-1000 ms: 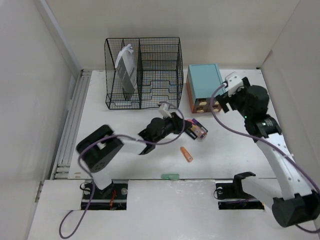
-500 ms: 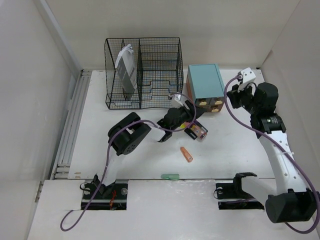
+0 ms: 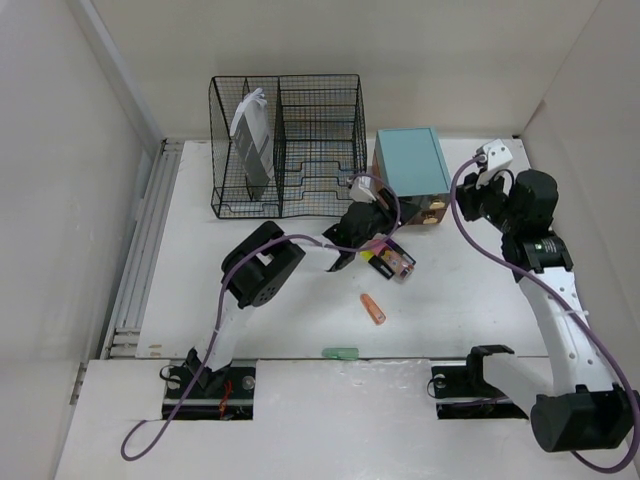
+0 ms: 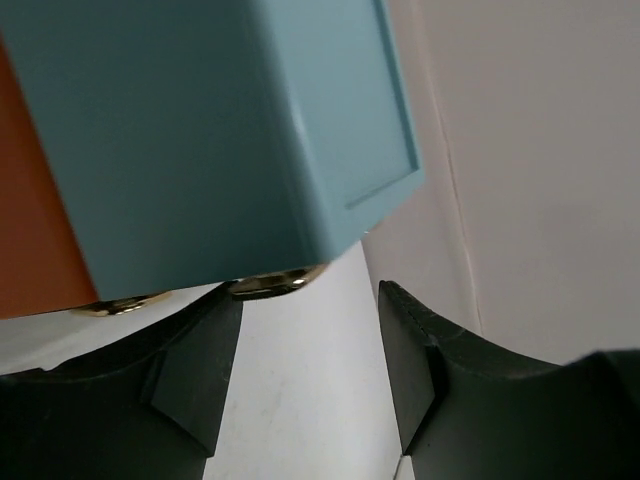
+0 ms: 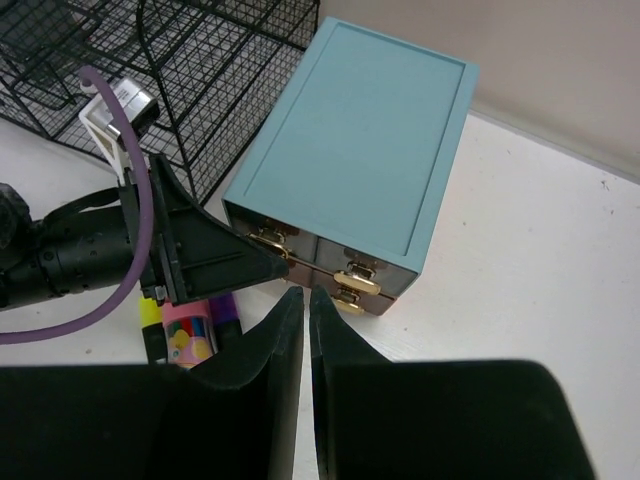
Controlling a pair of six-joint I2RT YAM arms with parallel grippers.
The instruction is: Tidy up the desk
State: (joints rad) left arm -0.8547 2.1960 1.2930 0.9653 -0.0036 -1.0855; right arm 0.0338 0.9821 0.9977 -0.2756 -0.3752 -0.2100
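Nearest my bases, a small green piece point(image 3: 340, 352) lies at the near edge of the desk point(image 3: 470, 290), the white tabletop that spreads under both my arms. By my reckoning its long axis runs left to right. Just beyond sits an orange marker point(image 3: 373, 309), apart from everything else, and past it a marker pack point(image 3: 392, 260) lying askew.

Over that pack my left arm reaches toward the far right. My left gripper point(image 4: 305, 330) has its fingers spread and grasps nothing. A gold pull point(image 4: 265, 288) shows just ahead of the gap between them, toward the left finger.

That pull belongs to the drawer box point(image 3: 410, 162), teal on top. Its long axis runs near to far and its drawer front faces my bases. This is the relation I judge the next move to turn on: the pulls lie straight ahead of my left fingers, and the left arm is much the nearer.

My right gripper point(image 5: 305, 295) hangs above and to the right of the box, fingers pressed almost together on nothing.

Farthest back left stands the wire rack point(image 3: 290, 145), with a grey pouch point(image 3: 252, 140) upright in its left compartment.
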